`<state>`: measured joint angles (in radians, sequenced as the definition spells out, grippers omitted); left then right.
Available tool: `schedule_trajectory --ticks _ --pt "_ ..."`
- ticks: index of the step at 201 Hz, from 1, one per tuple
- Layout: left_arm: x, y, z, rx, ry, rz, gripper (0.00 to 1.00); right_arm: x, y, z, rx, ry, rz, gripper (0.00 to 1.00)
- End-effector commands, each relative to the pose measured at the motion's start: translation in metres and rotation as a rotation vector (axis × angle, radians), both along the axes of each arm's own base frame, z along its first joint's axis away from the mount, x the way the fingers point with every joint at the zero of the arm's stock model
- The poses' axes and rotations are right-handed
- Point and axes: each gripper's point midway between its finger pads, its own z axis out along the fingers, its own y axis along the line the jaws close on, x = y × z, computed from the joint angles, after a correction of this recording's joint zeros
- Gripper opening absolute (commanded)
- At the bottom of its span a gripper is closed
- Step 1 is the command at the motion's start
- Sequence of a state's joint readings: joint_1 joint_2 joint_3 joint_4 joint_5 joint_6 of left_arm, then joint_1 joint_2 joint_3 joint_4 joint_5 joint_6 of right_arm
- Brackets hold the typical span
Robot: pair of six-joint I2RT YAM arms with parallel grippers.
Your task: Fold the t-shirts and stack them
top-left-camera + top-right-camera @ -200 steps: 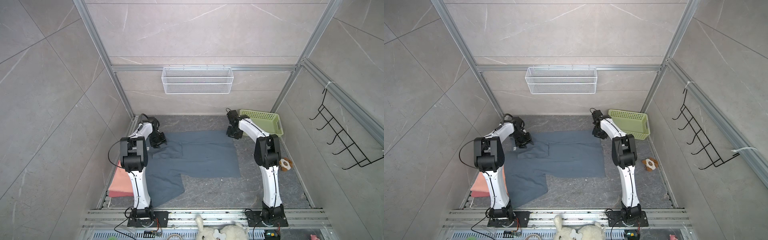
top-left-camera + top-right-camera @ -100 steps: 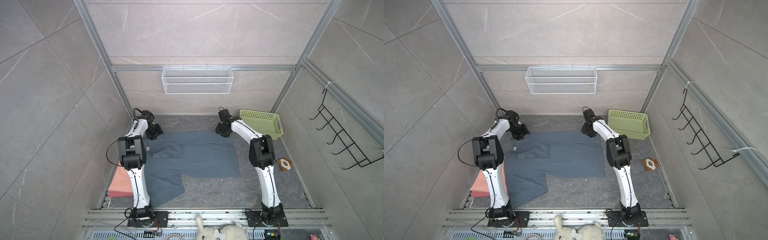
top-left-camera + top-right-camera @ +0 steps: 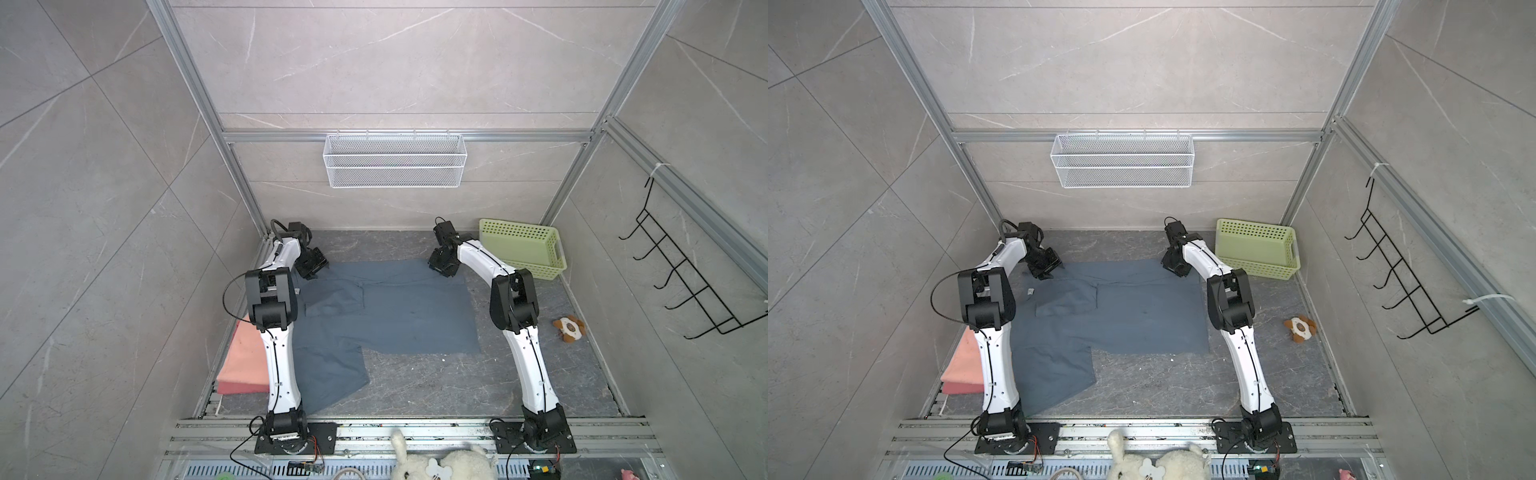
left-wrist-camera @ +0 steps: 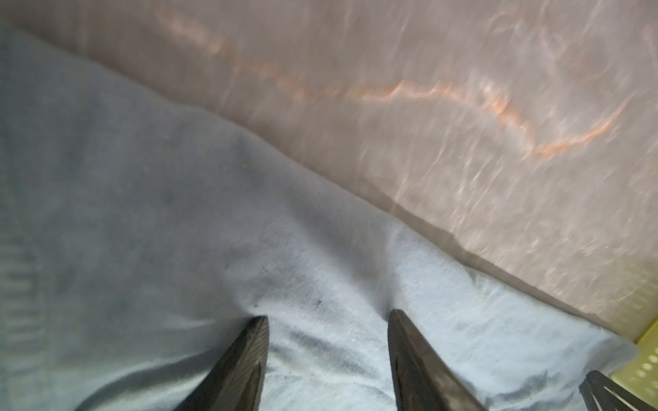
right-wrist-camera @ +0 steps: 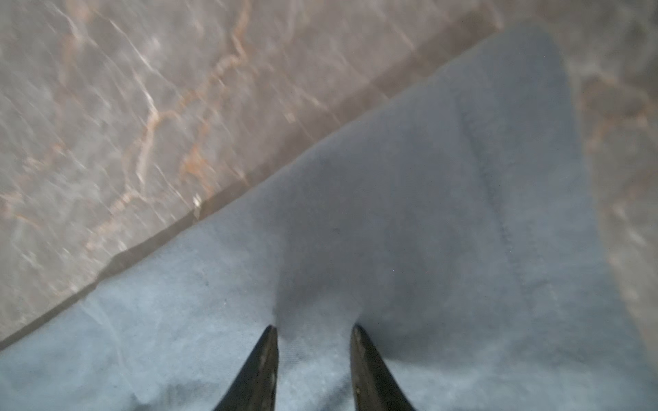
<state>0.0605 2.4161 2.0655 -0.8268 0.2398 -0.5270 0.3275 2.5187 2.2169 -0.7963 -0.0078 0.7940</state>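
A slate blue-grey t-shirt (image 3: 395, 316) (image 3: 1129, 316) lies spread flat on the dark table, one sleeve folded over its body and the other reaching toward the front left. My left gripper (image 3: 318, 270) (image 3: 1050, 270) sits low at its far left corner. In the left wrist view the left gripper (image 4: 327, 315) is open, tips on wrinkled cloth. My right gripper (image 3: 440, 268) (image 3: 1173, 268) is at the far right corner; its wrist view shows it (image 5: 315, 327) open, narrower, a low ridge of cloth between the tips. Folded salmon-pink t-shirts (image 3: 245, 361) (image 3: 963, 365) lie stacked at the left edge.
A pale green basket (image 3: 521, 249) (image 3: 1258, 249) stands at the back right, close to the right arm. A small brown-and-white plush toy (image 3: 568, 328) (image 3: 1300, 328) lies right of the shirt. A white wire basket (image 3: 395, 160) hangs on the back wall.
The left gripper has shifted back toward the shirt's far left corner. The right gripper has slid leftward along the far edge. The shirt itself looks unmoved.
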Motion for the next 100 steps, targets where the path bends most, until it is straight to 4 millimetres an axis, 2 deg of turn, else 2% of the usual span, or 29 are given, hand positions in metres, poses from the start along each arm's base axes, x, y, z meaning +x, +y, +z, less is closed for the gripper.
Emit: schedule_trajectory --ticks 1,42,45,56,100 --pt "-0.006 -0.001 -0.055 0.001 0.117 0.022 0.57 -0.006 -0.023 -0.056 -0.027 0.134 -0.058 0.37" --pt "0.022 -0.003 -0.066 -0.032 0.089 0.04 0.57 0.023 -0.039 -0.07 0.009 0.127 -0.104 0.37" --pt "0.025 -0.003 -0.065 -0.034 0.083 0.04 0.57 0.029 -0.039 -0.065 0.019 0.107 -0.108 0.37" --pt "0.032 -0.004 -0.068 -0.044 0.069 0.044 0.57 0.035 -0.041 -0.067 0.032 0.097 -0.125 0.37" --pt "0.067 -0.012 -0.063 -0.129 -0.062 0.055 0.57 0.053 -0.044 -0.073 0.091 0.042 -0.175 0.38"
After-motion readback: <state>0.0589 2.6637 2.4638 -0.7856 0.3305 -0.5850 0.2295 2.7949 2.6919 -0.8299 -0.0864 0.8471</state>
